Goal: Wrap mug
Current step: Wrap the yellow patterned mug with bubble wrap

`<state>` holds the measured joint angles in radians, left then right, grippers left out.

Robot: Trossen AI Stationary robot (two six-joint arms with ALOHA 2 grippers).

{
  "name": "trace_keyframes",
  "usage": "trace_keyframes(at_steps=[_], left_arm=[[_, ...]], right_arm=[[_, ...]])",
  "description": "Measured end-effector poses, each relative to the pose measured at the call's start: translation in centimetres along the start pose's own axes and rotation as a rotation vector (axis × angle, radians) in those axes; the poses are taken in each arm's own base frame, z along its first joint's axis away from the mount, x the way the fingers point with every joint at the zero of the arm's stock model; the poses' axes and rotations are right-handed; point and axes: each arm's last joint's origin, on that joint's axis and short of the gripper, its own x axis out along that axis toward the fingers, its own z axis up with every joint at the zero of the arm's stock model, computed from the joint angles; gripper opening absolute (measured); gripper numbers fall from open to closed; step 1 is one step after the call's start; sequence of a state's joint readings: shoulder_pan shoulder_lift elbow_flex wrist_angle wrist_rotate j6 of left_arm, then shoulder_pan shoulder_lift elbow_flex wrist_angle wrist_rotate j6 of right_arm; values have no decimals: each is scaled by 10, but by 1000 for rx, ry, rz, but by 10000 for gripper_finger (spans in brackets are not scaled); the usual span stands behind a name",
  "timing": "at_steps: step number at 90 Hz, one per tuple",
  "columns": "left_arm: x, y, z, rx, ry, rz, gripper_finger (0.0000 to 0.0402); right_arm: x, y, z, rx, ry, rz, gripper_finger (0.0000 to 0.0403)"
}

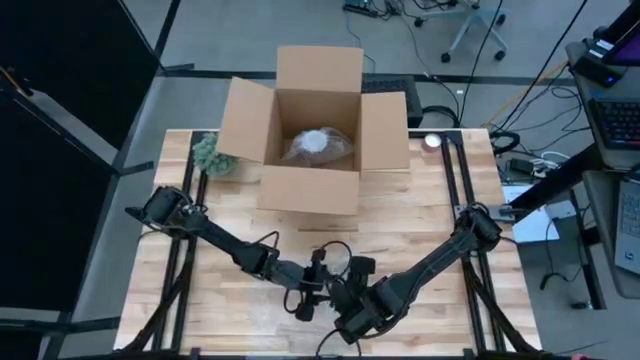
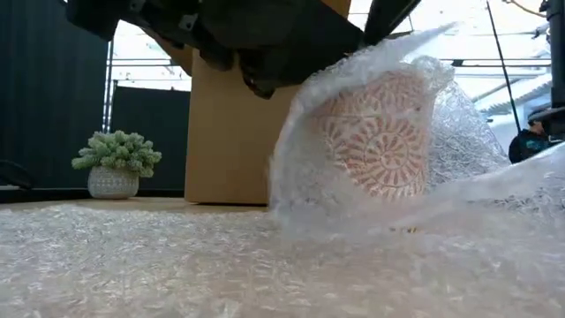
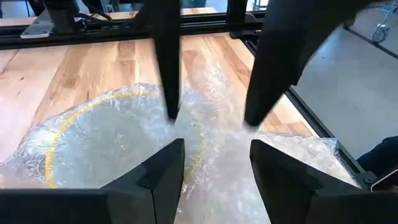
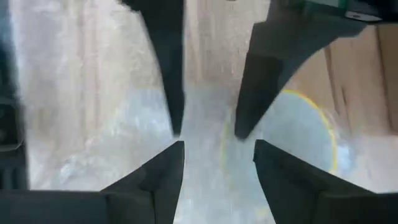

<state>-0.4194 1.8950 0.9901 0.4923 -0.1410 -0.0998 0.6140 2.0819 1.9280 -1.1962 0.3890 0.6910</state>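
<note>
Both hands, left hand [image 3: 208, 168] & right hand [image 4: 217, 165], released over the bubble wrap [image 2: 265, 256] around the mug [image 2: 384, 141] on the tabletop [image 1: 430, 220].

Table [image 1: 420, 215]: pale wood planks, visible grain, light sheen, dark metal rails along the edges.

Bubble wrap [image 2: 159, 256]: clear plastic film, bubbled and crinkled, glossy where it catches light; spread under my left pincer [image 3: 208, 121] and my right pincer [image 4: 208, 127].

Mug [image 2: 384, 132]: looks ceramic, pale, with a reddish printed pattern, seen dimly through the wrap folded over it.

My pincer fingers [image 3: 165, 62]: black, matt, smooth, likely plastic.

Box [image 1: 315, 125], beyond my pincers: brown corrugated cardboard, matt.

Plant pot [image 2: 112, 183], far beside the box: whitish, textured surface.
</note>
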Motion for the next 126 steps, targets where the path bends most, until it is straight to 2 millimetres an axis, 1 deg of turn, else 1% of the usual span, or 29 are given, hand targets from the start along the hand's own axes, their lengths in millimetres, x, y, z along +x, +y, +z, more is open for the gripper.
trace_keyframes(at_steps=[9,19,28,36,43,52,68,81,89,97,103,126], left_arm=[[0,0,0,0,0,0,173],[0,0,0,0,0,0,173],[0,0,0,-1,-1,0,173],[0,0,0,-1,-1,0,173],[0,0,0,-1,-1,0,173],[0,0,0,-1,-2,-1,173],[0,-1,0,-1,-4,-1,173],[0,0,0,-2,-8,0,173],[0,0,0,-2,-8,0,173],[0,0,0,-4,-7,0,173],[0,-1,0,-4,-6,0,173],[0,-1,0,-3,-5,0,173]], right_arm=[[-8,4,0,-9,15,55,180],[-6,8,-3,-24,35,82,180],[3,8,-7,-33,45,67,180],[14,2,-10,-38,47,7,180],[26,-6,-11,-31,88,-18,180],[40,-13,-9,-8,132,28,180],[64,-18,-8,-33,129,104,180],[75,-27,-9,-17,166,108,180],[77,-31,-8,-7,183,121,180],[73,-32,-5,-9,207,147,180],[66,-31,-1,-12,205,160,180],[16,-22,11,-53,186,167,180]])
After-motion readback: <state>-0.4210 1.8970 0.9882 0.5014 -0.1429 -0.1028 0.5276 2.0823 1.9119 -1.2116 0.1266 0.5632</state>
